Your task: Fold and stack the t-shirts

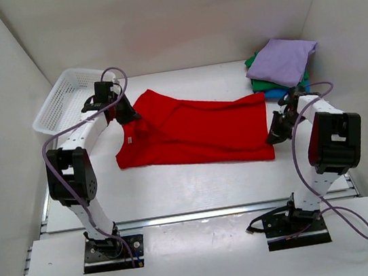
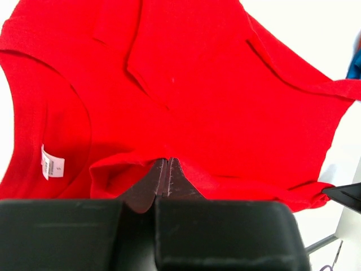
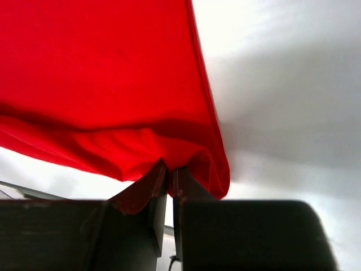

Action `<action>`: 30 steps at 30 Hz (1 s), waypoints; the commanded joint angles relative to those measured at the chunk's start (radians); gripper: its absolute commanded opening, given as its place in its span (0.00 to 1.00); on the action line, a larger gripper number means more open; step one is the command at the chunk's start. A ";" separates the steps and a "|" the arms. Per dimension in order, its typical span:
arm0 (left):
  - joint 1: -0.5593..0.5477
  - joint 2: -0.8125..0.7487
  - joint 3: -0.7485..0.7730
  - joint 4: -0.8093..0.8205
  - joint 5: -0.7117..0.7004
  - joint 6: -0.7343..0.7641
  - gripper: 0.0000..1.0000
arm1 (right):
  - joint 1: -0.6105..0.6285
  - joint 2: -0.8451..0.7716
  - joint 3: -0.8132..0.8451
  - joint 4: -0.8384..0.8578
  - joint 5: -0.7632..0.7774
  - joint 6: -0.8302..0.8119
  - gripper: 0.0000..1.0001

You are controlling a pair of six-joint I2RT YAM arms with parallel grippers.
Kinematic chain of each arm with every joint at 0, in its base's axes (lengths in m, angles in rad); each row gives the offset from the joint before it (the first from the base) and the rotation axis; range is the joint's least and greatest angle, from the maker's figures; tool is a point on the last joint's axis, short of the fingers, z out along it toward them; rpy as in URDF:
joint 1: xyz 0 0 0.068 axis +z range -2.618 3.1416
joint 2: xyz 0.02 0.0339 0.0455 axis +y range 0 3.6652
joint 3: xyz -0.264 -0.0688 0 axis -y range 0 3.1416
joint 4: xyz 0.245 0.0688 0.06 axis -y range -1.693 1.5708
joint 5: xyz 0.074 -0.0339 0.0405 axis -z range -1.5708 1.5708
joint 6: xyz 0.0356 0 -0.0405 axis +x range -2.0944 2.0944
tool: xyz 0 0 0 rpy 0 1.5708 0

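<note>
A bright red t-shirt [image 1: 197,133] lies spread across the middle of the table, folded lengthwise, with its collar end to the left. My left gripper [image 1: 128,118] is shut on the shirt's edge near the collar. In the left wrist view the fingertips [image 2: 165,161] pinch a fold of red cloth, with a white label [image 2: 52,164] to the left. My right gripper [image 1: 274,135] holds the shirt's right hem corner. In the right wrist view red cloth [image 3: 113,84] is nipped between the nearly closed fingers [image 3: 172,169] and drapes away from them. Folded lavender [image 1: 283,61], green [image 1: 255,83] and blue [image 1: 275,93] t-shirts are stacked at the back right.
A white mesh basket [image 1: 62,103] stands at the back left, just behind the left arm. White walls enclose the table on the left, back and right. The folded stack sits close behind the right arm's wrist.
</note>
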 commanded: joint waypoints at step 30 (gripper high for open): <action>-0.048 -0.105 -0.422 0.206 -0.019 -0.070 0.43 | 0.107 -0.258 -0.268 0.429 -0.004 0.178 0.15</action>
